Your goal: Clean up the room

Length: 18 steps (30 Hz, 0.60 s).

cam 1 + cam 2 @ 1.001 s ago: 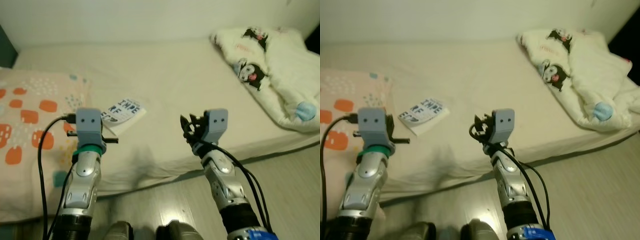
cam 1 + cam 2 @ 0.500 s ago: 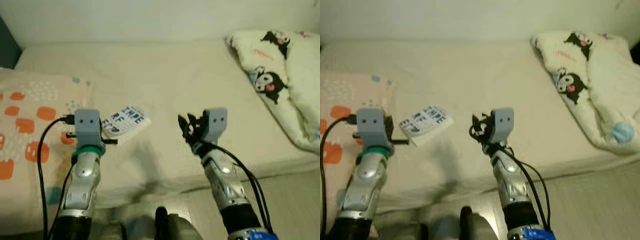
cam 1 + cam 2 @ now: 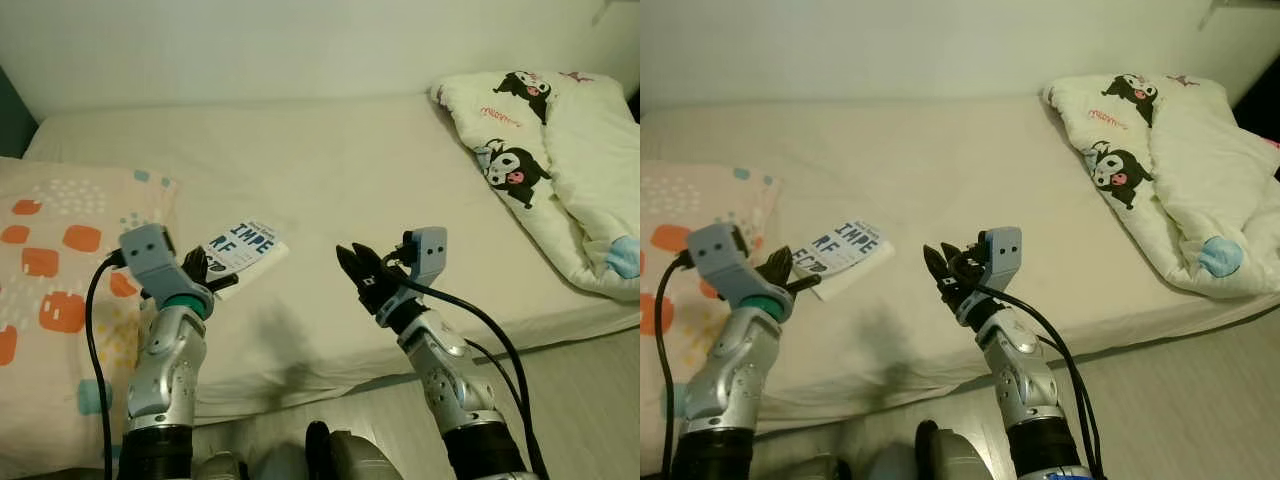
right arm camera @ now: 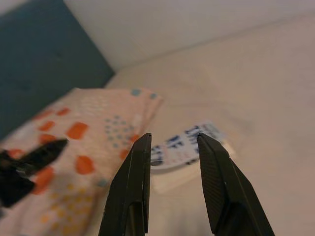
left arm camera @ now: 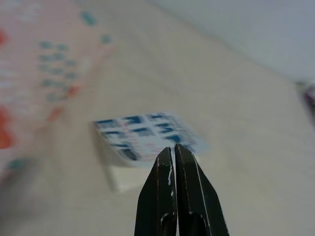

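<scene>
Book (image 3: 240, 250) flat on bed (image 3: 330, 170), closed left hand (image 3: 205, 280) beside it, open right hand (image 3: 357, 270) near.

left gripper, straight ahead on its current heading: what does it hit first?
Most likely the book lying on the bed. The left gripper, fingers shut, points right at its near edge. Depth is unclear, so the gap is hard to judge.
</scene>
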### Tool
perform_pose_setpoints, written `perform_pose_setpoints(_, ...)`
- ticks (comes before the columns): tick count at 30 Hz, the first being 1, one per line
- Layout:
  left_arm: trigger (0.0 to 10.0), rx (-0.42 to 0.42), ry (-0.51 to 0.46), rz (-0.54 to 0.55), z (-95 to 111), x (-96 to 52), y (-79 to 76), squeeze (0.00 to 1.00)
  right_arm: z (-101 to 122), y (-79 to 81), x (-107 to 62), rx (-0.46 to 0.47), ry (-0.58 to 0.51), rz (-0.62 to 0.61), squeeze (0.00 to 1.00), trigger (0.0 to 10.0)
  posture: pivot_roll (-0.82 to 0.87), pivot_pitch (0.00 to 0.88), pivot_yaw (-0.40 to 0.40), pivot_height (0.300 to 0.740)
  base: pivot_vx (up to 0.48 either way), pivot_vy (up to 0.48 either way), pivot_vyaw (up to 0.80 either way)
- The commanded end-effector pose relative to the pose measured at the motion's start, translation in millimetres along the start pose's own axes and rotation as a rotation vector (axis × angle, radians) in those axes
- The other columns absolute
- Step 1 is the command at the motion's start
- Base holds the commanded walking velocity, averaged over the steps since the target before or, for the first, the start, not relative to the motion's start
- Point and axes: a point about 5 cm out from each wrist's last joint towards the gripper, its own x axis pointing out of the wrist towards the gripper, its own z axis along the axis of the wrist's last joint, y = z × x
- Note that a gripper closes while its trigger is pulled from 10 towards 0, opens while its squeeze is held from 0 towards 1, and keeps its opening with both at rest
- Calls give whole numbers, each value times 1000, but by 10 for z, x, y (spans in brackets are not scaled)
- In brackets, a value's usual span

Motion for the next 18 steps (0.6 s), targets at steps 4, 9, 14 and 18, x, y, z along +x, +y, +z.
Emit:
perform_pose_setpoints(4, 10000, 122, -25, 201, 20, 73, 528, 0, -48, 70, -7, 90, 12, 43, 0, 10000, 3, 104, -37, 740, 0, 0, 0)
perform_pose_setpoints(9, 10000, 403, -31, 305, 20, 79, 1018, 0, -88, 98, 25, 109, 32, 62, 0, 10000, 15, 98, -47, 740, 0, 0, 0)
perform_pose_setpoints(14, 10000, 564, 0, 139, -134, 13, 873, 0, -107, 98, 27, 91, 56, 69, 0, 10000, 15, 98, -52, 740, 0, 0, 0)
perform_pose_setpoints(18, 10000, 478, -33, 71, -131, -11, 610, 0, -98, 70, 9, 49, 62, 51, 0, 10000, 13, 105, -63, 740, 0, 0, 0)
